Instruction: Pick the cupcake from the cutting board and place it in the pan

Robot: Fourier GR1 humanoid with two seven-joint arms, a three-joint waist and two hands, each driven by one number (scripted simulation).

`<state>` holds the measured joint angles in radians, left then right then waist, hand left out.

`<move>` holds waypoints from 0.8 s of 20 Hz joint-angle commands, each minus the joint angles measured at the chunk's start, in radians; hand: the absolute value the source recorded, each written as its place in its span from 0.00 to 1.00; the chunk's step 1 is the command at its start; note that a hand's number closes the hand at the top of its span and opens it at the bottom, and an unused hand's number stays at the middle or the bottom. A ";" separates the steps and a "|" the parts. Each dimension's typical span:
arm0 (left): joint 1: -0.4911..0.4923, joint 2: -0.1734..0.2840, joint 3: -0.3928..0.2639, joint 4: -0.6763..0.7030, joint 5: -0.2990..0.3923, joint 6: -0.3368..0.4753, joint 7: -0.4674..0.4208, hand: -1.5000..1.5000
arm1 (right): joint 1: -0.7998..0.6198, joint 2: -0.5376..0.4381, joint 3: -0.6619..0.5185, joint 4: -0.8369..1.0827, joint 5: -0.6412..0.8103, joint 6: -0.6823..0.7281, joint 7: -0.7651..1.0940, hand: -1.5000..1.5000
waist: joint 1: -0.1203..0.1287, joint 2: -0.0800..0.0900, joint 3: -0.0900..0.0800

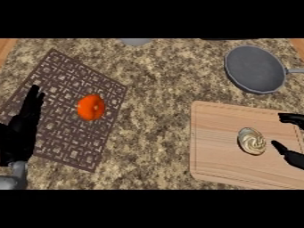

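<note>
While the cupcake (252, 140) sits untouched on the cutting board (220, 142), the right robot hand (299, 149) flanks it with fingers spread; lifting and carrying to the pan (254, 69) beyond the board remain.

Two matte black robot hands with slender, segmented fingers and a thumb each, the left hand (14, 133) joined at its wrist to a rounded, smooth grey forearm (9, 177), the right hand (301, 141) showing only black fingers.
</note>
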<state>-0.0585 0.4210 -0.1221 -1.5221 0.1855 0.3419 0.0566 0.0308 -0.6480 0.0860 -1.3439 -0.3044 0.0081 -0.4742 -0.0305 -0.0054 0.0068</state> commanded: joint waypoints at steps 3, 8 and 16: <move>-0.081 -0.034 0.000 -0.016 0.030 -0.033 -0.007 0.50 | 0.173 -0.130 -0.153 -0.038 0.079 -0.081 -0.198 0.00 | -0.028 -0.001 -0.008; -0.141 -0.032 0.018 0.013 0.035 -0.061 0.013 0.50 | 0.302 -0.327 -0.240 -0.154 0.048 0.063 -0.103 0.00 | -0.024 0.001 -0.010; -0.161 -0.023 0.058 0.073 0.045 -0.113 -0.014 0.50 | 0.293 -0.532 -0.338 -0.379 0.044 0.133 0.265 0.00 | 0.004 0.004 -0.010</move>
<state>-0.1640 0.4148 -0.0646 -1.5124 0.2140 0.2696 0.0451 0.3306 -1.1071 -0.1949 -1.6137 -0.2258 0.1006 -0.3623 -0.0289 -0.0082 0.0001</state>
